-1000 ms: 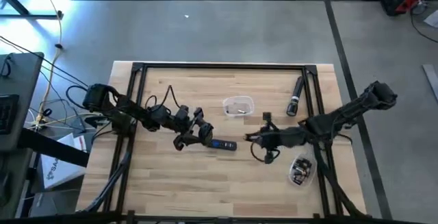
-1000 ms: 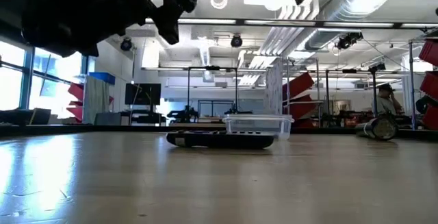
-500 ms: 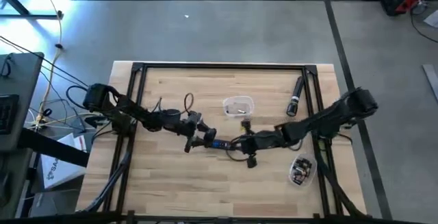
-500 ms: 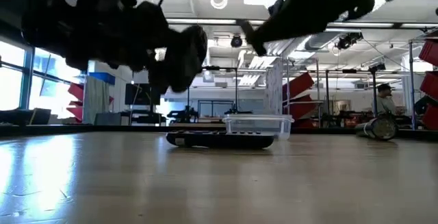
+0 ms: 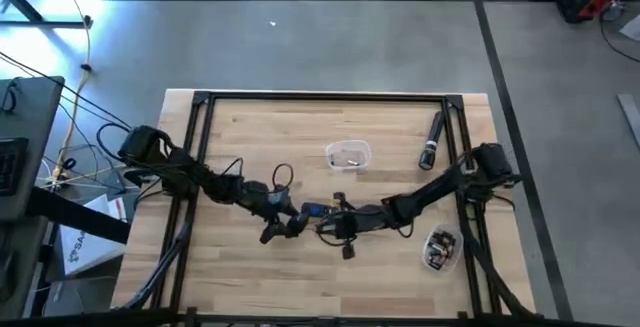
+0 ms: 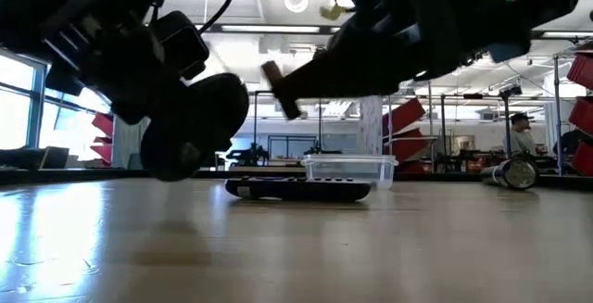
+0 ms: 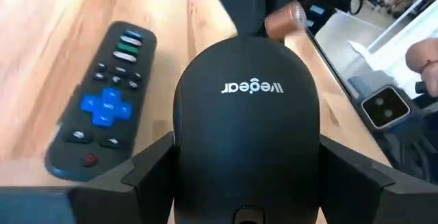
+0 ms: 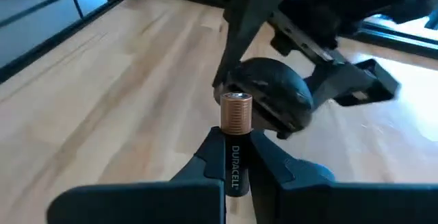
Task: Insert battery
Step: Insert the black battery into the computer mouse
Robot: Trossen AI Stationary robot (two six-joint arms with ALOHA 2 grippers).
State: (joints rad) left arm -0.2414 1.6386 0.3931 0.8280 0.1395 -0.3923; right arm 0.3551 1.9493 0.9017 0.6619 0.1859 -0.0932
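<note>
Two dark robot arms meet at the centre of the high view, over a wooden surface (image 5: pixel 250 267). The right tool (image 8: pixel 233 157) is clenched around a copper-and-black battery (image 8: pixel 235 122), gripping its black end with the copper end pointing out toward a black computer mouse (image 8: pixel 270 104). The left tool (image 7: pixel 246 176) grips that mouse (image 7: pixel 248 125) by its sides, holding it raised above the surface. In the right wrist view the battery tip sits just in front of the mouse, apart from it. A dark remote (image 7: pixel 102 101) lies on the surface at the left of the left wrist view. By the look of it, both items are picked up and brought together; the insertion itself is not yet done.
</note>
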